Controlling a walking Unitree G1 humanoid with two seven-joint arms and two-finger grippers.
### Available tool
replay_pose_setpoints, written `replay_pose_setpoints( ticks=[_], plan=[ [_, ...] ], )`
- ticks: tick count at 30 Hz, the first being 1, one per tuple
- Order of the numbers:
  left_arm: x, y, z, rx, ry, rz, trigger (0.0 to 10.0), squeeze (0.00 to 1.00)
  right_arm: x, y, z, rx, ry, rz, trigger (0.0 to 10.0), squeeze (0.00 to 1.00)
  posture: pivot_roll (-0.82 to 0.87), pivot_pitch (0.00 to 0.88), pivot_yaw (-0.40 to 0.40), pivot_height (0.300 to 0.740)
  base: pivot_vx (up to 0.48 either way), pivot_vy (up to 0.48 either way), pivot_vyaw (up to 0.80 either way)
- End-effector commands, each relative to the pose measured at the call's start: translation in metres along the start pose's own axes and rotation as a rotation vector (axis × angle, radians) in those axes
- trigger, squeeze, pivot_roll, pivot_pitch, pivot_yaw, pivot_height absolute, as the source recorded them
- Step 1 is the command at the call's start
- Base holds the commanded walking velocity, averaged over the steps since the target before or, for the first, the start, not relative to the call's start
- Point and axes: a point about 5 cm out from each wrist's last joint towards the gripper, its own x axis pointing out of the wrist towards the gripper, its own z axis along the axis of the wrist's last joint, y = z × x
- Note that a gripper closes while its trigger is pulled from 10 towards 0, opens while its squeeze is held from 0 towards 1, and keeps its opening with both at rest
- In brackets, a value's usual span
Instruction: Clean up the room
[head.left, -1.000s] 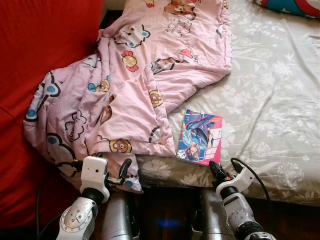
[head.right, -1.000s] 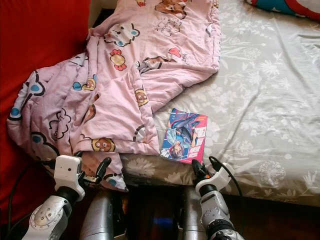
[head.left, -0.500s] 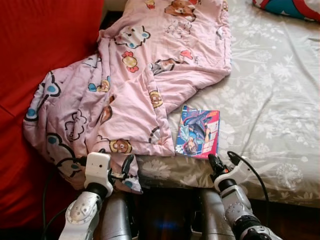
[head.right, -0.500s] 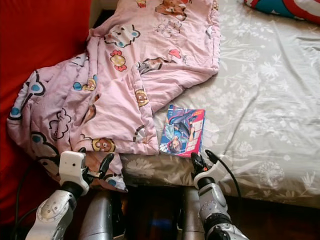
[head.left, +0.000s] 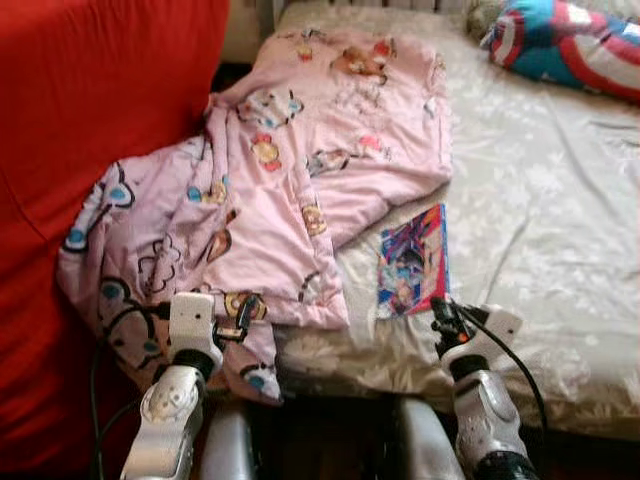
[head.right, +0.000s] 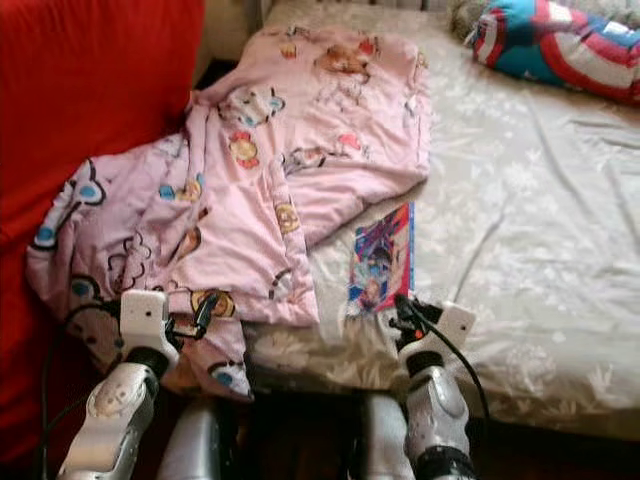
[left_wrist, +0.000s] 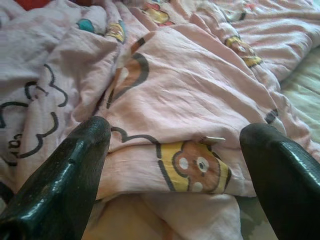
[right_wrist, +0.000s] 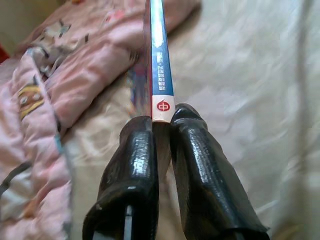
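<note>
A colourful comic book (head.left: 415, 262) stands tilted up on its edge on the grey flowered bed sheet (head.left: 545, 200), near the front edge of the bed. My right gripper (head.left: 440, 312) is shut on the book's near edge; in the right wrist view both fingers (right_wrist: 192, 150) pinch the thin book (right_wrist: 159, 65). A pink cartoon-print blanket (head.left: 290, 170) spreads over the bed's left side and hangs off it. My left gripper (left_wrist: 177, 127) is open just in front of the blanket's hanging fold (left_wrist: 190, 95), holding nothing.
A red fabric surface (head.left: 90, 110) rises at the left, against the blanket. A blue, red and white pillow (head.left: 575, 50) lies at the bed's far right. Bare sheet stretches to the right of the book. Dark floor lies below the bed edge.
The camera view has shifted upward, bringing the pillow into sight. The book went from lying flat to standing on edge, and my right gripper now pinches its near edge.
</note>
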Motion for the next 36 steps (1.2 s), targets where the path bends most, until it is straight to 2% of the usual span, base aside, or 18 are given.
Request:
replay_pose_setpoints(
  ticks=[1, 8, 11, 14, 17, 19, 24, 33, 36],
  plan=[
    [0.002, 0.001, -0.005, -0.008, 0.01, 0.023, 10.0, 0.0, 0.004, 0.004, 0.019, -0.123, -0.078, 0.027, 10.0, 0.0, -0.01, 0.058, -0.048, 0.583, 0.0, 0.0, 0.0],
    [0.005, -0.002, -0.007, -0.013, -0.004, 0.021, 10.0, 0.0, 0.002, 0.01, 0.033, -0.174, -0.12, 0.064, 10.0, 0.0, -0.04, 0.035, -0.056, 0.583, 0.0, 0.0, 0.0],
    [0.007, -0.004, -0.008, -0.015, -0.007, 0.02, 10.0, 0.0, 0.001, 0.007, 0.031, -0.207, -0.102, 0.026, 10.0, 0.0, -0.04, 0.033, -0.057, 0.583, 0.0, 0.0, 0.0],
    [0.008, -0.006, -0.007, -0.017, -0.016, 0.017, 10.0, 0.0, 0.001, 0.002, 0.03, -0.113, -0.112, -0.045, 10.0, 0.0, -0.03, 0.032, -0.06, 0.607, 0.0, 0.0, 0.0],
    [0.009, -0.007, -0.007, -0.017, -0.019, 0.014, 10.0, 0.0, 0.003, 0.004, 0.03, -0.076, -0.115, -0.059, 10.0, 0.0, -0.03, 0.034, -0.059, 0.622, 0.0, 0.0, 0.0],
    [0.009, -0.006, -0.009, -0.019, -0.019, 0.015, 10.0, 0.0, 0.003, 0.012, 0.029, -0.143, -0.102, -0.019, 10.0, 0.0, -0.03, 0.034, -0.059, 0.637, 0.0, 0.0, 0.0],
    [0.008, -0.004, -0.014, -0.038, -0.005, 0.029, 10.0, 0.0, 0.002, 0.019, 0.028, -0.178, -0.095, 0.024, 10.0, 0.0, -0.04, 0.03, -0.058, 0.667, 0.0, 0.0, 0.0],
    [0.009, -0.001, -0.022, -0.062, 0.025, 0.05, 10.0, 0.0, 0.0, 0.014, 0.029, -0.174, -0.096, 0.003, 10.0, 0.0, -0.05, 0.016, -0.062, 0.717, 0.0, 0.0, 0.0],
    [0.007, 0.003, -0.032, -0.079, 0.06, 0.072, 10.0, 0.0, 0.0, 0.015, 0.028, -0.172, -0.091, 0.011, 10.0, 0.0, -0.05, 0.006, -0.064, 0.737, 0.0, 0.0, 0.0]
  ],
)
